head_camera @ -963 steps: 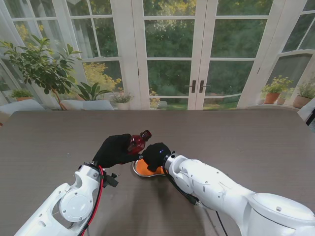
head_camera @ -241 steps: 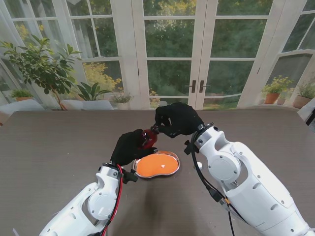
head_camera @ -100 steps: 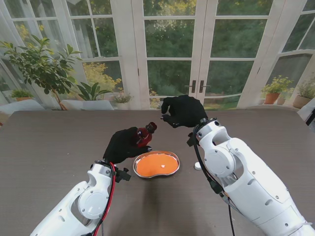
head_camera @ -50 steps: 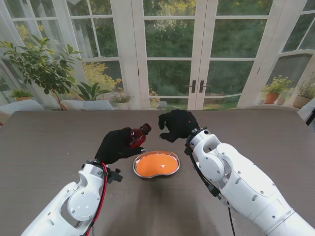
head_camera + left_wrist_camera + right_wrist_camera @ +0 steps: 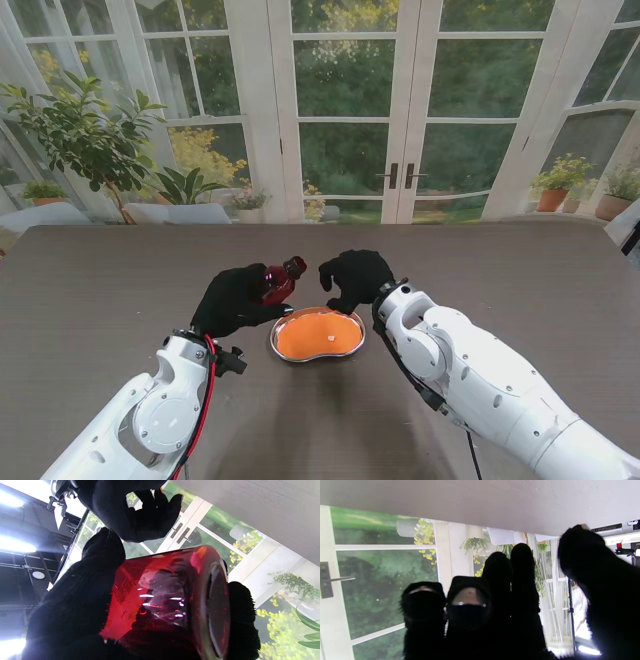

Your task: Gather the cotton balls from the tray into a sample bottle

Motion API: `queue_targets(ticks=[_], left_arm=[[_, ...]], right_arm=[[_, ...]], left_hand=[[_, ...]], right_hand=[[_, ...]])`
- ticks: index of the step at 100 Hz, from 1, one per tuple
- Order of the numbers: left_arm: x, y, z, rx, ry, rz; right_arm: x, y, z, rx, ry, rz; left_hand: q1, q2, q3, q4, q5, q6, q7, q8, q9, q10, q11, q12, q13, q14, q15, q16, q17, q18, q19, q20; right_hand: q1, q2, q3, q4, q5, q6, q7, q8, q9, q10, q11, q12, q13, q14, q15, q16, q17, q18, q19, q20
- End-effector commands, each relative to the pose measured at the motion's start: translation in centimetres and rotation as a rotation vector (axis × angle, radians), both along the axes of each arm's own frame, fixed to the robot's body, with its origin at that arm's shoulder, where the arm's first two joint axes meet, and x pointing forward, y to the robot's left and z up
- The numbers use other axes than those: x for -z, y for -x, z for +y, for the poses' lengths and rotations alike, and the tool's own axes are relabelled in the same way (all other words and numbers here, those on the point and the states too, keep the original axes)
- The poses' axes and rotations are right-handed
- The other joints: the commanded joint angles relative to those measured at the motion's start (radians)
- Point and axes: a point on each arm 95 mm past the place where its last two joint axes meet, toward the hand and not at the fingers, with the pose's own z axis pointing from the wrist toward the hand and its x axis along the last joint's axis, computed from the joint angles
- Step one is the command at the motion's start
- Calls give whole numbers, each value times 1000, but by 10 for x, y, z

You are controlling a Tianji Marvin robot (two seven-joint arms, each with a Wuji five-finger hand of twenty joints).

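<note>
The right hand [image 5: 353,277] hangs over the far rim of the tray [image 5: 283,349], fingers [image 5: 468,597] curled downward and apart, gripping nothing that I can see. Just nearer to me than its fingertips, one small white cotton ball [image 5: 329,339] lies on the tray's orange floor, right of centre. To its left, the left hand [image 5: 236,297] is clenched around the red sample bottle [image 5: 279,281], tilted with its neck pointing toward the right hand, above the tray's far left edge.

The step looks like reaching for that ball. To do it well, the right hand should come down toward me, pinch with thumb and forefinger only, and keep the other fingers clear of the rim. The ball is light, so a gentle pinch suffices. The left hand should hold the bottle's mouth steady and near.
</note>
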Motion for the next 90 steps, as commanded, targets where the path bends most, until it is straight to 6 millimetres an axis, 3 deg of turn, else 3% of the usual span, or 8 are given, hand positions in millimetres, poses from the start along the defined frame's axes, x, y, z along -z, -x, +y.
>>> queue_targets(ticks=[1,25,55,90], left_arm=[[-1,1,-2,13,-6,6],[-1,2,-1,13,-10,6],[0,2,-1,17,-12,6],[0,3,-2,19,-14,7]], right_arm=[[9,1,4,-11,23,24],[28,-1,7,-38,76,47],[47,-7,9,-45,127,65],[65,-9,11,-60,176,65]], left_hand=[[216,195,287,27,161,-267,158,7,57,-107,22,2,31,-8,10,-1,-8,-40,-13,-10],[216,195,284,27,162,-268,158,7,57,-108,24,3,30,-8,10,-2,-8,-39,-12,-9],[217,195,283,27,161,-263,157,7,58,-104,25,3,31,-6,10,-2,-7,-40,-12,-9],[219,196,281,27,161,-259,156,7,56,-101,26,3,30,-4,10,-3,-8,-37,-13,-9]], right_hand=[[-14,-56,54,11,17,-20,-16,24,22,-19,30,20,39,-42,47,24,18,16,47,6],[-3,-69,53,-31,39,-56,-35,-10,53,-23,49,40,38,-38,68,34,25,24,53,6],[-3,-73,57,-20,43,-56,-43,-24,55,-25,46,46,38,-40,71,36,26,24,53,5],[1,-85,54,-59,63,-60,-32,-52,69,-27,46,48,38,-42,83,41,36,27,58,4]])
